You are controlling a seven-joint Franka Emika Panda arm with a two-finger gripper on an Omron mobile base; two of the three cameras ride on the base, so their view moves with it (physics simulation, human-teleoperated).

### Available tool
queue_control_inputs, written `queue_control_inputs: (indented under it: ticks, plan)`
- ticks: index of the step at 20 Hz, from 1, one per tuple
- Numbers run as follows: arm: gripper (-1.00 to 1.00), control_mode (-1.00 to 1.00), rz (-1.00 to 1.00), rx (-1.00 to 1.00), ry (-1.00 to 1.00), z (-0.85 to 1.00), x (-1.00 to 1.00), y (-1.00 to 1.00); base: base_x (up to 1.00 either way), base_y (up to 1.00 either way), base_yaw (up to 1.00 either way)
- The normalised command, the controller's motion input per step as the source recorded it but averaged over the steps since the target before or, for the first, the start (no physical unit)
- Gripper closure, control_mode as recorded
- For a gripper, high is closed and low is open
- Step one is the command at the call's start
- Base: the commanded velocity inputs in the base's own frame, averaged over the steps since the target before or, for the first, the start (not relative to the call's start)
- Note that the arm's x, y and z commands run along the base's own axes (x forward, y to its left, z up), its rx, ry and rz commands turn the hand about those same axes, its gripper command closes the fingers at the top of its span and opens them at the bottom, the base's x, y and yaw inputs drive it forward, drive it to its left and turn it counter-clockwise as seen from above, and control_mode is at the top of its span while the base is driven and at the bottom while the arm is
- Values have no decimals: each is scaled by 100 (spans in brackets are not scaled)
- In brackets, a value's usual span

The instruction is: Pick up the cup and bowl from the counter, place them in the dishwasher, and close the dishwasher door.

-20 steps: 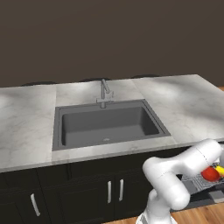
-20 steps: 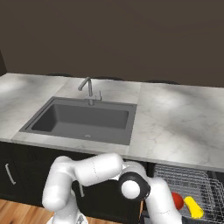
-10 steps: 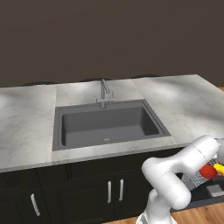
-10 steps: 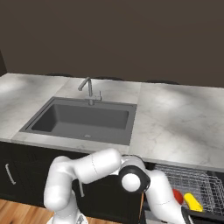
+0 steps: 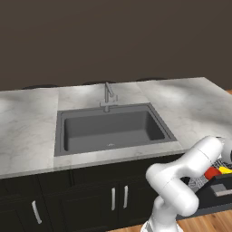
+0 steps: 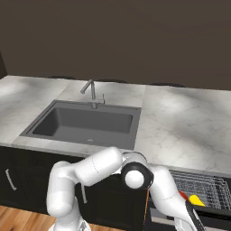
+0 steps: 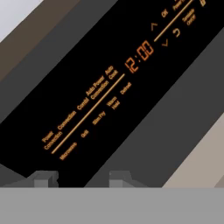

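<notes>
The red bowl (image 5: 211, 173) and the yellow cup (image 5: 225, 170) lie side by side in the dishwasher's pulled-out wire rack (image 6: 205, 186), under the counter (image 6: 180, 126) edge. In the right base view the bowl (image 6: 182, 196) and cup (image 6: 196, 200) show just past my forearm. The dishwasher door (image 5: 214, 199) is partly raised in front of the rack. My arm bends down to the right, toward the door. In the hand view my gripper (image 7: 82, 179) faces a black panel (image 7: 109, 100) with orange lettering and a clock. Its fingertips (image 7: 43, 178) stand apart with nothing between them.
A dark grey sink (image 5: 111, 129) with a metal tap (image 5: 108, 95) is set in the middle of the counter. Dark cabinets (image 5: 90, 195) with silver handles run beneath it. Wooden floor (image 5: 213, 222) shows at the bottom right.
My elbow has shifted slightly upward in the right base view. The cup and bowl have stayed in the rack.
</notes>
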Motion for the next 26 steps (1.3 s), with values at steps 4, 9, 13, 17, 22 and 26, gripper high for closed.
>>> queue_control_inputs:
  ticks: [4,9,13,17,22,26]
  plan:
    - [-100,-100,0,1,0,-16,93,-61,0,0,0]
    - [-100,-100,0,0,0,-19,82,-60,0,0,0]
    - [-100,-100,0,0,0,-21,81,-61,0,0,0]
    - [-100,-100,0,0,0,-22,76,-61,0,0,0]
    - [-100,-100,0,0,0,-26,70,-61,0,0,0]
    - [-100,-100,0,0,0,-28,59,-60,0,0,0]
